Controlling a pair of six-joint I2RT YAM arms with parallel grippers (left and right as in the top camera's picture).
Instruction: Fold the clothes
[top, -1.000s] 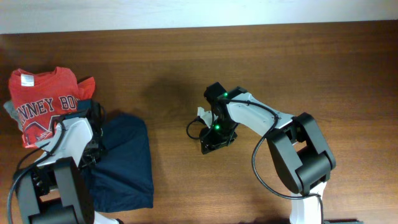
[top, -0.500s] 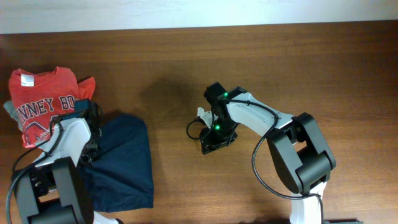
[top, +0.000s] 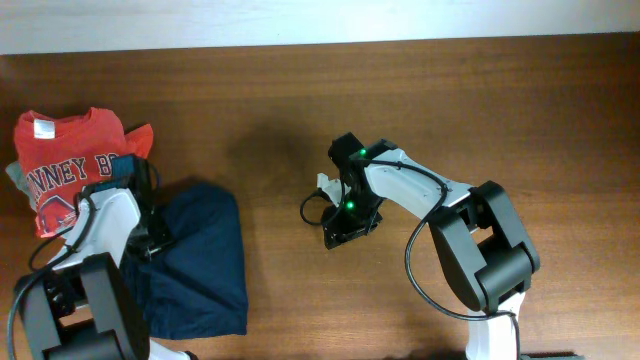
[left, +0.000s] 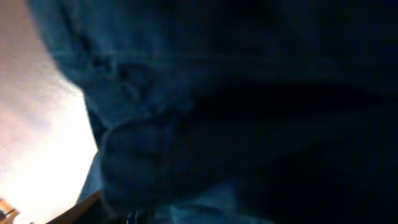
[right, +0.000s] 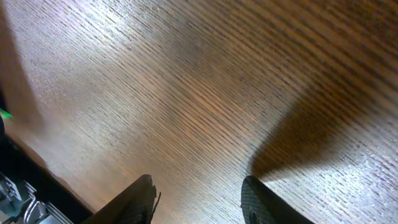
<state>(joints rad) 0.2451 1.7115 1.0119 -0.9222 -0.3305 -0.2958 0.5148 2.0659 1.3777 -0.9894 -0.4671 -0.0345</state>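
The clothes (top: 195, 262), a plain dark navy garment, lie bunched on the table at the front left. My left gripper (top: 152, 228) is low on the garment's left edge, and its fingers are mostly hidden among the fabric. Navy cloth (left: 249, 93) with a hemmed fold fills the left wrist view, very close to the lens; a dark fingertip shows at the bottom left. My right gripper (top: 345, 222) hangs over bare wood near the table's middle, well right of the clothes. In the right wrist view this gripper (right: 199, 200) is open, with only wood grain between its fingertips (right: 142, 198).
A red T-shirt (top: 70, 165) with white lettering lies at the back left, just behind my left arm. A grey garment (top: 12, 178) peeks out under its left side. The table's rear edge (top: 320, 45) meets a white wall.
My left wrist has shifted slightly toward the back left at the garment's edge, and the cloth beside it has settled a little. The right arm has not moved.
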